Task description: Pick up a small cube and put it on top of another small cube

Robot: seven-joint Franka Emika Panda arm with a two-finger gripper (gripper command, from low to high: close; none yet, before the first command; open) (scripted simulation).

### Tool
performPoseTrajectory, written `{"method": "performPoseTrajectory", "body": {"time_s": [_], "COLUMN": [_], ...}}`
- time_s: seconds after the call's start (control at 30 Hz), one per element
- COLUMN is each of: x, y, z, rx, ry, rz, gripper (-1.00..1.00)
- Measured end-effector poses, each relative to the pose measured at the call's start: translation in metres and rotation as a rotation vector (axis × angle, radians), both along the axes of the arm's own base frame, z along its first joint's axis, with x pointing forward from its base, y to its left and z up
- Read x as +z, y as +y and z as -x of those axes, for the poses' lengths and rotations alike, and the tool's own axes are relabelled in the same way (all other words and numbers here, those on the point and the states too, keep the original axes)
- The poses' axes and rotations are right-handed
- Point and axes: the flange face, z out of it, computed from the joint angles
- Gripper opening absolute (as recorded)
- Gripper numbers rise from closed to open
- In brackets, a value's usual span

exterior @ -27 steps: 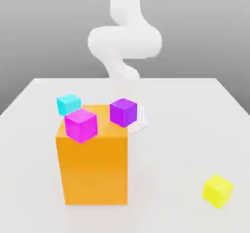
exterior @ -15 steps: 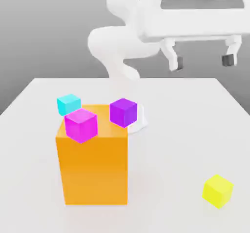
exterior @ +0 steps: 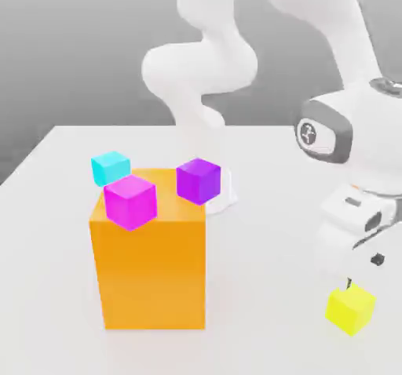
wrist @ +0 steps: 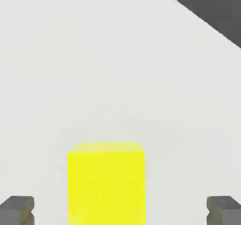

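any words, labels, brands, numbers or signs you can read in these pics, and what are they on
No word, brand or number can be read.
On the arm's white and grey housing: one round dark emblem, too small to make out.
On the yellow cube, magenta cube, purple cube, cyan cube and orange block: none on the faces in view.

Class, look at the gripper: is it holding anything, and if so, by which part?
Nothing is held: the gripper is open, its fingers apart on either side of the yellow cube.
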Motion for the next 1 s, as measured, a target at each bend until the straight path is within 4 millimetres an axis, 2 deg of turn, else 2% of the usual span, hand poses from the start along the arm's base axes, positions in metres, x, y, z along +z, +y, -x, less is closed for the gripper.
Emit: {"method": "performPoseTrajectory", "body": {"time_s": [0.07,0.1,0.33,0.5,0.53,0.6,0.73,0.87,1.0], "x": [-0.025,-0.035,-0.037,0.015,0.029,0.058,0.120,0.183,0.242], "y": [0.000,0.000,0.000,-0.001,-0.009,-0.038,-0.131,-0.194,-0.273], "z": [0.001,0.002,0.002,0.002,-0.005,-0.026,-0.063,-0.066,-0.051], "rx": [0.002,0.002,0.003,0.002,-0.011,-0.051,-0.193,-0.257,-0.357], "ry": [0.003,0.003,0.003,0.003,0.001,-0.005,-0.009,-0.008,-0.003], "rz": [0.001,0.001,0.002,0.002,0.005,0.013,0.024,0.026,0.017], "gripper": [0.00,-1.00,-1.00,-1.00,-1.00,-1.00,-1.00,-1.00,-1.00]}}
